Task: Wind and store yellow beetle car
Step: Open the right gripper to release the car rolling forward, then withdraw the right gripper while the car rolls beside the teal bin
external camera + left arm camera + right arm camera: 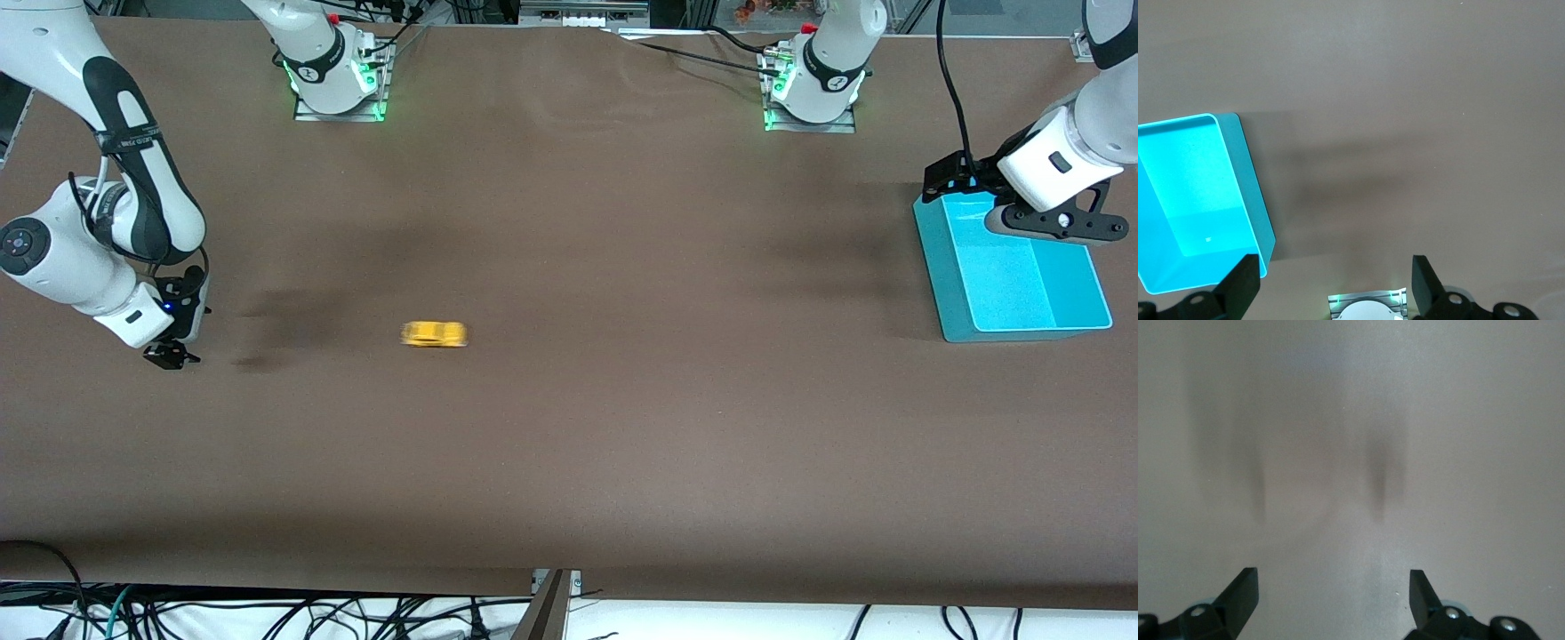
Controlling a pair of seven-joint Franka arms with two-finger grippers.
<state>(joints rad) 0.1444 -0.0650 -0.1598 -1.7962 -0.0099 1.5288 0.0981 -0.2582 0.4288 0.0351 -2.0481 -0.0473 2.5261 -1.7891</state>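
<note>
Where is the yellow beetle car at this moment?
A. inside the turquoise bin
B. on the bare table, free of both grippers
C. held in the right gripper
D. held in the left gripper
B: the yellow beetle car sits on the table between the open right gripper and the turquoise bin.

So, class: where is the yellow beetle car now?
Front view: the yellow beetle car sits on bare table, nearer the right arm's end, apart from the right claw.

I see the yellow beetle car (434, 334), tiny and bright yellow with a rounded body, blurred, standing on its wheels on the brown surface, free of my pincers, toward my right arm's end and well apart from the turquoise bin (955, 302).
</note>
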